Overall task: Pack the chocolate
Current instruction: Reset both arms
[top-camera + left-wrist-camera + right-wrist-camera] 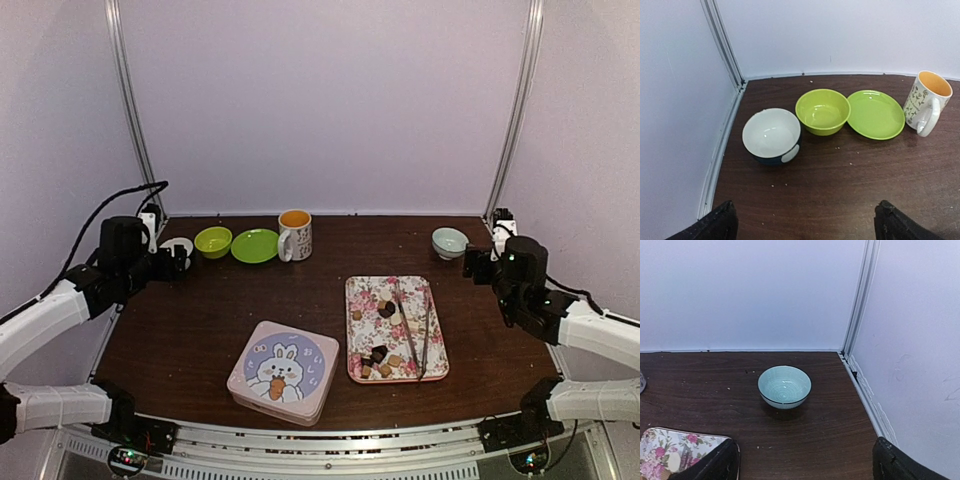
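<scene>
Several small chocolate pieces (378, 356), dark brown, tan and cream, lie on the pink floral tray (396, 328) at centre right of the table. Thin metal tongs (419, 325) lie along the tray's right half. A pink tin with a rabbit on its shut lid (282, 372) sits left of the tray. My left gripper (181, 262) is open and empty at the far left, near the white bowl. My right gripper (472, 264) is open and empty at the far right, near the pale blue bowl. The tray's corner (670, 452) shows in the right wrist view.
Along the back stand a white and dark bowl (772, 136), a green bowl (822, 111), a green plate (875, 113) and a floral mug with an orange inside (927, 100). A pale blue bowl (784, 386) sits at back right. White walls enclose the table.
</scene>
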Robot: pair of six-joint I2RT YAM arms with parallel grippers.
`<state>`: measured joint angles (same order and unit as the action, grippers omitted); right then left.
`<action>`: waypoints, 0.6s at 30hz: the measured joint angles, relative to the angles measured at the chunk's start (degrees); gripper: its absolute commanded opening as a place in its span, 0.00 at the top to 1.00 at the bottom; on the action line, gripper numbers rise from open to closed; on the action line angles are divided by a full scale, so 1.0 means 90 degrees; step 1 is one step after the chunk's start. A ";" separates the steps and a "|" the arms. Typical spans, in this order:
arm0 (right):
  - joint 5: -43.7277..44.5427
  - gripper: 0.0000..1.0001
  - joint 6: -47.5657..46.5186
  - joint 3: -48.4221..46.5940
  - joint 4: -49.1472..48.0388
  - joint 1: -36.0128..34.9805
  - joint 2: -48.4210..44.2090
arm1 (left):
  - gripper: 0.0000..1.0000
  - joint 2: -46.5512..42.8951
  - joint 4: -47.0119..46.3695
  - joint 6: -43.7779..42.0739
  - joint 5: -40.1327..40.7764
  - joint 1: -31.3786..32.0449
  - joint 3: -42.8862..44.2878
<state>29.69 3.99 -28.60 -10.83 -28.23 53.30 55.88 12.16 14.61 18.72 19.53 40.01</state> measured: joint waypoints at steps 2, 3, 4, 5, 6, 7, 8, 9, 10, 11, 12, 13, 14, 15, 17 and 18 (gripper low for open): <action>-0.0214 0.08 -0.0165 0.0255 -0.0328 0.0374 0.0022 | 0.02 0.0049 -0.0389 -0.0321 0.0138 -0.0058 -0.0170; -0.0415 0.07 -0.0262 0.0440 -0.0602 0.0639 0.0027 | 0.02 0.0095 -0.0542 -0.0442 0.0185 -0.0087 -0.0223; -0.0588 0.07 -0.0347 0.0639 -0.0918 0.0865 0.0044 | 0.02 0.0151 -0.0665 -0.0549 0.0221 -0.0121 -0.0255; -0.0714 0.07 -0.0432 0.0831 -0.1219 0.1035 0.0080 | 0.02 0.0228 -0.0867 -0.0682 0.0228 -0.0199 -0.0301; -0.0809 0.07 -0.0515 0.1037 -0.1586 0.1185 0.0151 | 0.02 0.0299 -0.1090 -0.0816 0.0226 -0.0296 -0.0369; -0.0891 0.07 -0.0602 0.1222 -0.1940 0.1302 0.0267 | 0.02 0.0347 -0.1253 -0.0908 0.0223 -0.0389 -0.0435; -0.0984 0.07 -0.0690 0.1360 -0.2256 0.1392 0.0444 | 0.02 0.0403 -0.1428 -0.0996 0.0211 -0.0505 -0.0515; -0.1056 0.07 -0.0748 0.1421 -0.2463 0.1445 0.0627 | 0.02 0.0447 -0.1569 -0.1064 0.0180 -0.0607 -0.0583; -0.1141 0.07 -0.0789 0.1435 -0.2633 0.1494 0.0797 | 0.02 0.0503 -0.1722 -0.1122 0.0124 -0.0733 -0.0653; -0.1229 0.07 -0.0823 0.1435 -0.2868 0.1542 0.0988 | 0.02 0.0542 -0.1802 -0.1151 0.0066 -0.0828 -0.0687; -0.1326 0.07 -0.0869 0.1435 -0.3147 0.1593 0.1188 | 0.02 0.0593 -0.1950 -0.1190 -0.0029 -0.0954 -0.0733; -0.1423 0.08 -0.0916 0.1438 -0.3451 0.1673 0.1392 | 0.02 0.0648 -0.2101 -0.1217 -0.0114 -0.1076 -0.0777; -0.1532 0.08 -0.0928 0.1438 -0.3679 0.1773 0.1557 | 0.02 0.0712 -0.2246 -0.1236 -0.0204 -0.1195 -0.0816; -0.1661 0.08 -0.0925 0.1438 -0.3842 0.1889 0.1678 | 0.03 0.0780 -0.2412 -0.1241 -0.0294 -0.1314 -0.0860; -0.1914 0.07 -0.0896 0.1462 -0.4199 0.2140 0.1894 | 0.02 0.0913 -0.2718 -0.1258 -0.0469 -0.1535 -0.0967; -0.2004 0.07 -0.0867 0.1481 -0.4359 0.2232 0.1987 | 0.03 0.0969 -0.2849 -0.1265 -0.0532 -0.1634 -0.1032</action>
<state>11.66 -3.81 -15.27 -50.06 -8.14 71.18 64.60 -13.47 3.22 13.93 4.82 30.72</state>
